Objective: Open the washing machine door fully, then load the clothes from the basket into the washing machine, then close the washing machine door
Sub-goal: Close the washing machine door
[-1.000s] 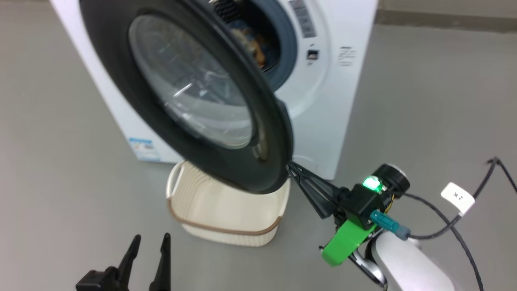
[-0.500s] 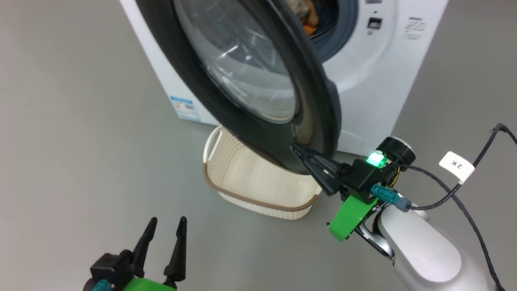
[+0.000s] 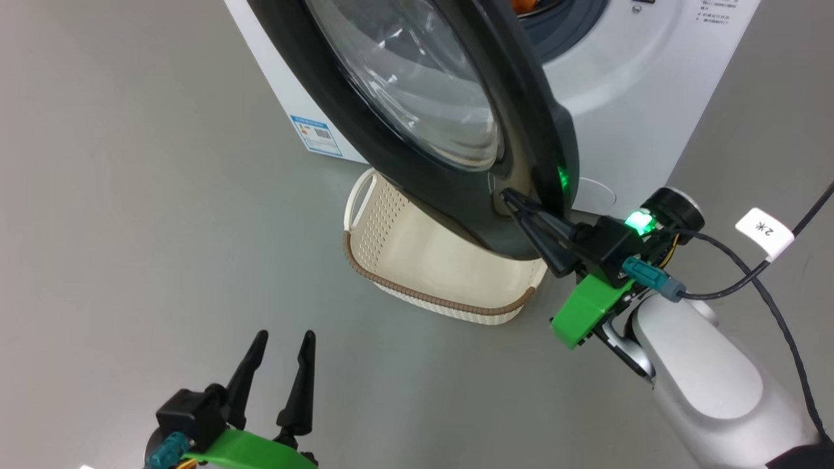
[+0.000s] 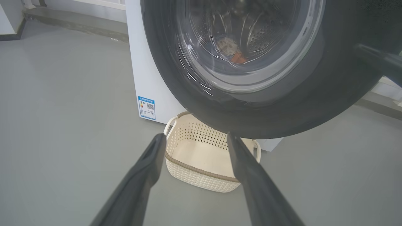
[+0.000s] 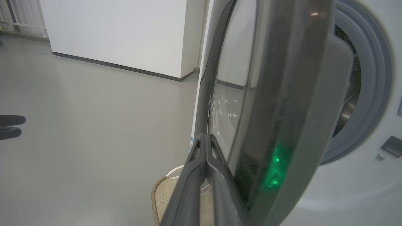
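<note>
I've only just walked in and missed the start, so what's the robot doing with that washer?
The right gripper, shut, has its tips against the outer face of the door, which stands partly open from the washing machine; it looks to be pushing it closed. The basket on the floor beneath the door is empty, and clothes show in the drum through the glass. The left gripper is open, holds nothing and sits low, apart from the door.
</note>
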{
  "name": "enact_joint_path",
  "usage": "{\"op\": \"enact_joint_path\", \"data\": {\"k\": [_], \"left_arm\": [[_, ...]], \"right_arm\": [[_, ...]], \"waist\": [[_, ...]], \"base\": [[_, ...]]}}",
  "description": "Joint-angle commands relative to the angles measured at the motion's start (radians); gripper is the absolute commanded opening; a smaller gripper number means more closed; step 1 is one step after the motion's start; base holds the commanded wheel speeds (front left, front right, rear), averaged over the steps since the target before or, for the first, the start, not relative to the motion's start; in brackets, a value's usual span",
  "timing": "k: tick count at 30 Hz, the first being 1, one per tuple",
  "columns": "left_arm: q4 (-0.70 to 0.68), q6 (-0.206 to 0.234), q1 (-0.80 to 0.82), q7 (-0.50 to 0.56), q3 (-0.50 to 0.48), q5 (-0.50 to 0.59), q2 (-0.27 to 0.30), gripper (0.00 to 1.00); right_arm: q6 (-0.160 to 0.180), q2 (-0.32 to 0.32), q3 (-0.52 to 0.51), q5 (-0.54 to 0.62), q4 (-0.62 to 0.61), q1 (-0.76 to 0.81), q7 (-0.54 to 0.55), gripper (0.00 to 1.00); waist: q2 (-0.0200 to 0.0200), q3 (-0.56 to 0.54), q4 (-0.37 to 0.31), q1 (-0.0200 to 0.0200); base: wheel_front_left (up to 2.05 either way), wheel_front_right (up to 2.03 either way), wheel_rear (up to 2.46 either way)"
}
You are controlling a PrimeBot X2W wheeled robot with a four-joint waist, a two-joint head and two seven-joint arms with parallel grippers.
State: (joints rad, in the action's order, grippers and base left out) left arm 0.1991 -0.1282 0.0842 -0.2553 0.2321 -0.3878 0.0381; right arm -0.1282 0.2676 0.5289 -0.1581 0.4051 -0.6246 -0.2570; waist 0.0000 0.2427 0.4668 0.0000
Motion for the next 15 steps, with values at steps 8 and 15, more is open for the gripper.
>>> {"op": "enact_joint_path", "data": {"k": [8,15], "left_arm": [[-0.024,-0.003,0.056,-0.006,-0.014,-0.033,0.012,1.0],[-0.034,-0.003,0.086,-0.006,0.006,-0.059,0.012,1.0]], "right_arm": [[-0.003,0.003,-0.018,0.042,0.002,-0.055,-0.005,0.0],[-0.003,0.039,-0.03,0.061,0.008,-0.124,-0.005,0.0]], "waist": [[0.0,0.061,-0.008,0.0],[0.0,0.121,-0.01,0.0]], "base": [[0.0,0.0,0.0],[0.0,0.0,0.0]]}}
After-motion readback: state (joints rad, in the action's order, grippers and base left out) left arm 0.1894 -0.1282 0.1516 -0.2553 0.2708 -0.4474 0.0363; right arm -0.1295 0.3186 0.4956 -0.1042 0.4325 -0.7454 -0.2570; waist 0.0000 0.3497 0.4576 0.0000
